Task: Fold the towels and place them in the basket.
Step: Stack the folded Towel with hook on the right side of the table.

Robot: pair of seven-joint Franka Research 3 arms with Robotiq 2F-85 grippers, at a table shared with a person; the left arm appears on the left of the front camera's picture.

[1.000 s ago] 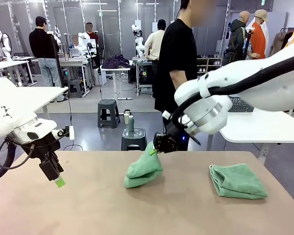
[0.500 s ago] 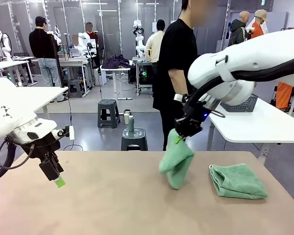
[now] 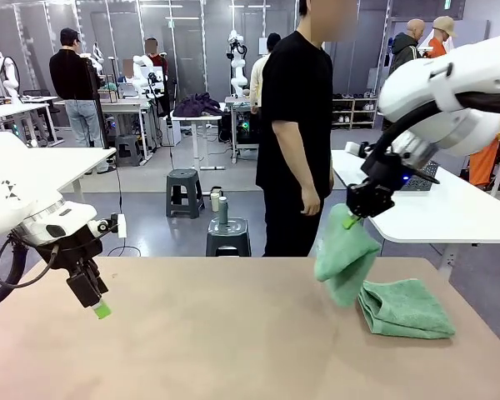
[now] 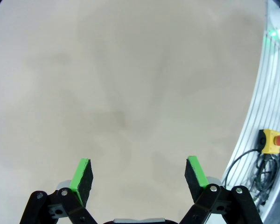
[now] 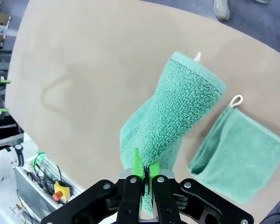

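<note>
While the right gripper [image 3: 351,218] hangs above the right part of the counter [image 3: 192,342], its fingers are pinched tight on the top edge of a folded green towel [image 3: 343,260], which dangles clear of the surface with its lower end beside the far-left corner of a second towel [image 3: 404,307]. That second towel lies folded flat on the counter near the right edge. From the right wrist view, the green pads [image 5: 137,165] press together on the held towel [image 5: 170,126], which hangs down in a thick fold, a small white loop showing at its far corner; the flat towel [image 5: 238,158] lies just beside it, also with a white loop at one corner. The left gripper [image 3: 94,302] sits low over the left part of the counter, tilted downward, its fingers spread wide and holding nothing. In the left wrist view, the left gripper [image 4: 139,176] faces bare counter [image 4: 130,84] between its two green-padded fingers. A person in a black shirt [image 3: 298,108] stands at the far side of the counter, one hand [image 3: 311,201] hanging at the side.
</note>
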